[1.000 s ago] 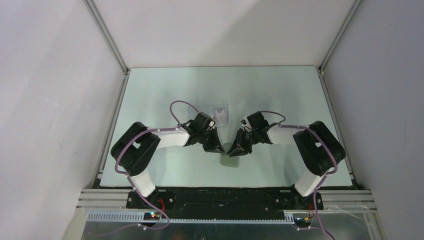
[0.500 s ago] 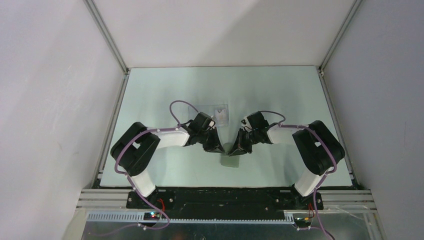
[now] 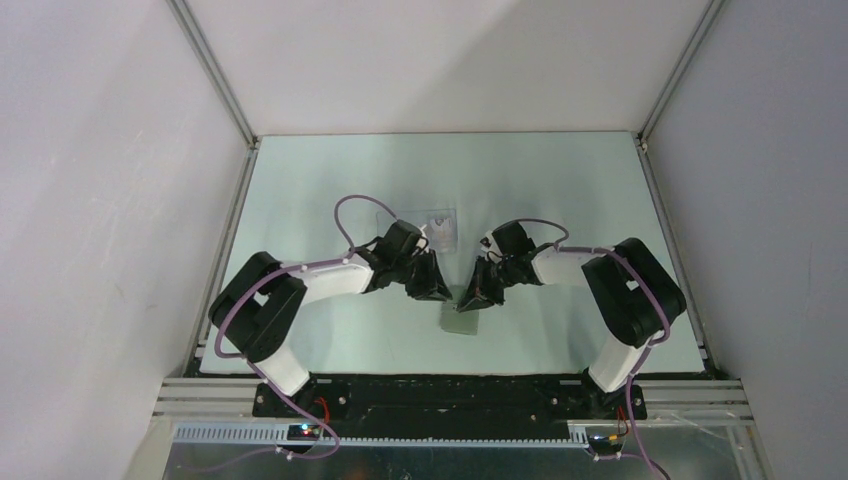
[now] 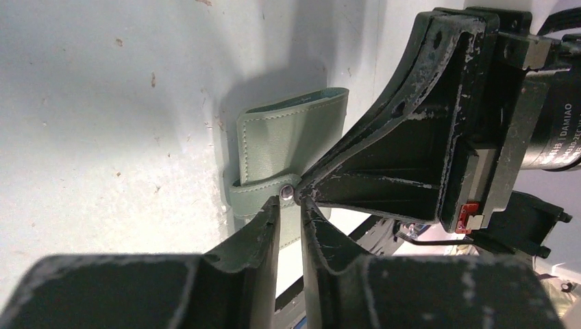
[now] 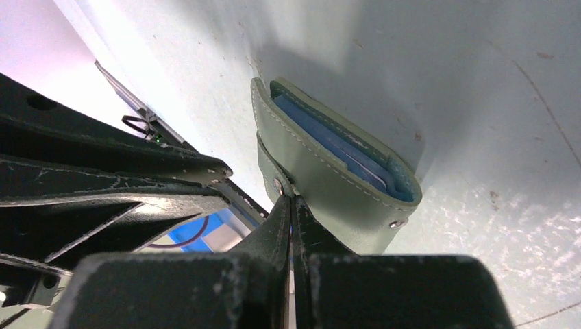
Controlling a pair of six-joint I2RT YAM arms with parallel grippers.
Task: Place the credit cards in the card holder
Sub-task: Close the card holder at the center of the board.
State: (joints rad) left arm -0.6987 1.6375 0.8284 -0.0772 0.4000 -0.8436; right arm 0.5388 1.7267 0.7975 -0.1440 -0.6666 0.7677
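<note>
The card holder (image 4: 291,140) is a grey-green wallet lying on the table, with a strap and a metal snap (image 4: 288,196) across it. It also shows in the top view (image 3: 460,321) and the right wrist view (image 5: 329,181), where its light-blue inside holds a thin pale edge that may be a card. No loose credit cards are in view. My right gripper (image 5: 288,197) is shut, with its tips pinched at the strap end by the snap. My left gripper (image 4: 291,203) is just short of the same snap. Its fingers stand a narrow gap apart with nothing between them.
A clear plastic case (image 3: 440,224) lies on the table just behind the two grippers. The pale table (image 3: 330,190) is bounded by metal rails at the left, right and near edges. The two grippers (image 3: 450,297) nearly touch tip to tip above the wallet.
The left arm's elbow has swung left and down, while its gripper stays at the wallet. The right gripper has shut at the wallet.
</note>
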